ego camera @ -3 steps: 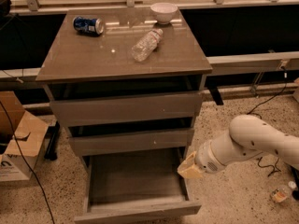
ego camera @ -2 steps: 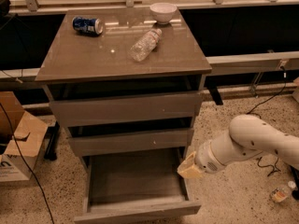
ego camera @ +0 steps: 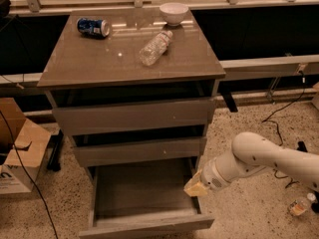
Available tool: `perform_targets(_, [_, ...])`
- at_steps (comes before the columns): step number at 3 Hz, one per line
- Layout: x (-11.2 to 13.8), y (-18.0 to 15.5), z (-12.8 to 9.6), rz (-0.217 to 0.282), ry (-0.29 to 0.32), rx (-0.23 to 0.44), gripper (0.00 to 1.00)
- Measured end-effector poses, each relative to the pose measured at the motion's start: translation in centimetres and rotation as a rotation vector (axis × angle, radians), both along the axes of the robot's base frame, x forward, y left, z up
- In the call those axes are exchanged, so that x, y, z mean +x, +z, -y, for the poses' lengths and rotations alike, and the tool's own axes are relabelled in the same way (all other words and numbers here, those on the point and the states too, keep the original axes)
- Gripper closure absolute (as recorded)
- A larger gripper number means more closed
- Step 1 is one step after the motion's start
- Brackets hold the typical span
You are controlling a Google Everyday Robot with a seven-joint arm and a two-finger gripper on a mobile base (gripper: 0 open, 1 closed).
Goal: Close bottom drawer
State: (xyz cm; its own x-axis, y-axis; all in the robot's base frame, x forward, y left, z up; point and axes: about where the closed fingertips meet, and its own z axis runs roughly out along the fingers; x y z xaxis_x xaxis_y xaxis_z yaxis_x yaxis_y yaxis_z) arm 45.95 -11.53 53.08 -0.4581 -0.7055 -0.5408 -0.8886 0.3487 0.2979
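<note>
The bottom drawer (ego camera: pixel 144 225) of the grey-brown cabinet stands pulled far out toward me, its plain grey floor (ego camera: pixel 142 188) bare. The two matching drawers above it (ego camera: pixel 132 116) (ego camera: pixel 137 151) are pushed in. My white arm comes in from the right, and my gripper (ego camera: pixel 196 187) hangs at the drawer's right side wall, just above its edge. The gripper's yellowish tip points down and left toward the drawer.
On the cabinet top lie a blue can (ego camera: pixel 93 27), a clear plastic bottle on its side (ego camera: pixel 154 47) and a white bowl (ego camera: pixel 174 13). Cardboard boxes (ego camera: pixel 17 148) stand on the floor at the left. Cables (ego camera: pixel 284 111) and a small bottle (ego camera: pixel 300 204) lie at the right.
</note>
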Motion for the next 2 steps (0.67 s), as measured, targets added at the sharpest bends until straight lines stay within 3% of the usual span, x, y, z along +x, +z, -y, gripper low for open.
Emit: perform_targets(2, [-1.2, -7.3, -0.3, -0.087, -0.048, 0.039, 1.00])
